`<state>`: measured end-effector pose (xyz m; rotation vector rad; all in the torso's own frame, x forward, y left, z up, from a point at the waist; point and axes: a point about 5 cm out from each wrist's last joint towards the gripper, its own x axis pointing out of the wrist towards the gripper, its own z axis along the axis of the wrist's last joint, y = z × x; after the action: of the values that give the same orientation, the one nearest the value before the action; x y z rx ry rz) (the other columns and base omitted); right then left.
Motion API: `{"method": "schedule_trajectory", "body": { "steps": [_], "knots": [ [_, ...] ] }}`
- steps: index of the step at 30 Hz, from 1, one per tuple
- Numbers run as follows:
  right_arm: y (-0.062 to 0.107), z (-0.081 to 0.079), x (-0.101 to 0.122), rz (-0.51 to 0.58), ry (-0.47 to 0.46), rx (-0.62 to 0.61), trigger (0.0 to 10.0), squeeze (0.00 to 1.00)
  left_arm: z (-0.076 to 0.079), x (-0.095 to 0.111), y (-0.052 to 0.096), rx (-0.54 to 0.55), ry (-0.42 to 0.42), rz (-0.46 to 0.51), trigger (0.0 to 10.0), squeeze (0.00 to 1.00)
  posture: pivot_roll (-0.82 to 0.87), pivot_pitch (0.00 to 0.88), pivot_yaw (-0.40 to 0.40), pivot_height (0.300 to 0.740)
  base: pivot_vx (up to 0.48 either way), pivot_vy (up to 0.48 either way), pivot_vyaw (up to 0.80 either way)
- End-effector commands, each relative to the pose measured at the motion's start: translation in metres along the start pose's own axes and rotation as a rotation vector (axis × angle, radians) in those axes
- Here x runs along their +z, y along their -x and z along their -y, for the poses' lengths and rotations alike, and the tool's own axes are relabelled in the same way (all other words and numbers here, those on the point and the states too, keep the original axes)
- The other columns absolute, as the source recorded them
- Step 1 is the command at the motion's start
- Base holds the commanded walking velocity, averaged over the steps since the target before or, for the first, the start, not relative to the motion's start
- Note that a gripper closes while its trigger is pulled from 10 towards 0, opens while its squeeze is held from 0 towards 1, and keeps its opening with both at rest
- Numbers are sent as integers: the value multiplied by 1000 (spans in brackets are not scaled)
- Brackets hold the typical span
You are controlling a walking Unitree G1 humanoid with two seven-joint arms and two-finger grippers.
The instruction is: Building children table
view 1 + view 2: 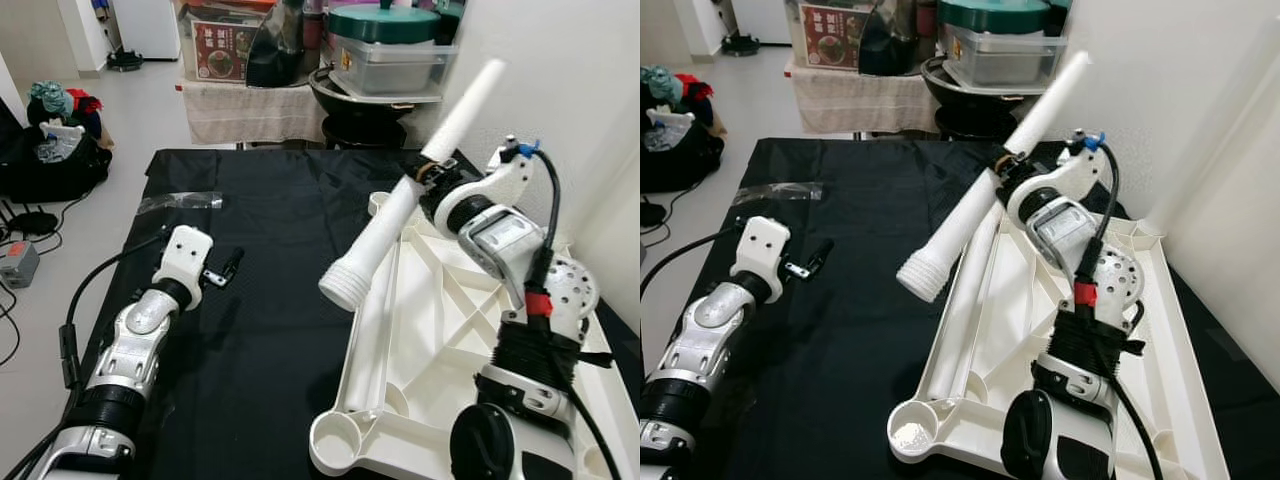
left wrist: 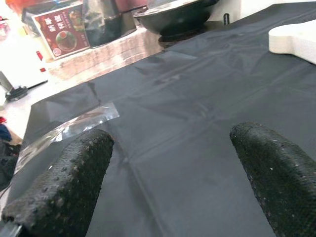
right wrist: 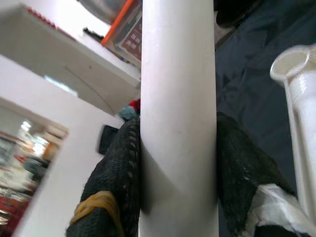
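Where the right tool clamps it, white leg tilted, threaded end low.

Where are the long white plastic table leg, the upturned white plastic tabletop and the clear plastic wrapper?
Long white plastic table leg [image 1: 385, 228], left eye view, mid-shaft.
Upturned white plastic tabletop [image 1: 340, 440], left eye view, near corner socket.
Clear plastic wrapper [image 1: 180, 201], left eye view, its middle.

A black cloth covers the floor; a clear plastic wrapper lies on it, near a black bag.
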<state>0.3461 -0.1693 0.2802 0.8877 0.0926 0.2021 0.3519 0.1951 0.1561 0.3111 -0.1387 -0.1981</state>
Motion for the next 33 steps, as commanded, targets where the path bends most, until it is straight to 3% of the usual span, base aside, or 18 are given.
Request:
{"method": "schedule_trajectory", "body": {
  "steps": [1, 2, 3, 5, 8, 12, 14, 18, 20, 21, 24, 27, 33],
  "knots": [
    [6, -9, 10, 82, 83, 55, 0, 0, -1, -4, 2, -6, -10, -18, 10000, 0, 53, 0, -75, 740, 0, 0, 0],
    [10, -10, 10, 152, 171, 72, 0, 0, 3, -3, 2, -28, 14, -11, 10000, 0, 54, 0, -75, 740, 0, 0, 0],
    [10, -10, 10, 152, 171, 72, 0, 0, 3, -3, 2, -28, 14, -11, 10000, 0, 54, 0, -75, 740, 0, 0, 0],
    [19, -16, 9, 274, 281, 126, 0, 0, 10, -1, 1, -80, 54, 1, 10000, 0, 52, 0, -72, 740, 0, 0, 0],
    [28, -24, 6, 413, 338, 202, 0, 0, 20, 4, 1, -164, 103, 15, 10000, 0, 51, 0, -68, 740, 0, 0, 0],
    [31, -27, 2, 439, 347, 225, 0, 0, 26, 8, 2, -222, 131, 32, 10000, 0, 51, 0, -67, 740, 0, 0, 0],
    [34, -30, -8, 471, 366, 241, 0, 0, 37, 25, 1, -333, 219, 90, 10000, 0, 51, 0, -63, 740, 0, 0, 0],
    [34, -31, -10, 476, 357, 241, 0, 0, 40, 32, 0, -366, 255, 113, 10000, 0, 51, 0, -63, 740, 0, 0, 0],
    [31, -34, -24, 486, 384, 273, 0, 0, 47, 53, -2, -472, 376, 174, 10000, 0, 50, 0, -59, 740, 0, 0, 0],
    [29, -36, -32, 488, 420, 301, 0, 0, 52, 64, -1, -557, 386, 199, 10000, 0, 52, 0, -59, 740, 0, 0, 0],
    [27, -38, -38, 486, 447, 321, 0, 0, 56, 71, 1, -625, 382, 212, 10000, 0, 55, 0, -59, 740, 0, 0, 0],
    [24, -42, -43, 503, 506, 354, 0, 0, 61, 74, 6, -737, 326, 199, 10000, 0, 56, 0, -55, 740, 0, 0, 0],
    [19, -46, -41, 548, 566, 362, 0, 0, 65, 70, 15, -822, 274, 154, 10000, 0, 62, 0, -55, 740, 0, 0, 0]
  ]
}}
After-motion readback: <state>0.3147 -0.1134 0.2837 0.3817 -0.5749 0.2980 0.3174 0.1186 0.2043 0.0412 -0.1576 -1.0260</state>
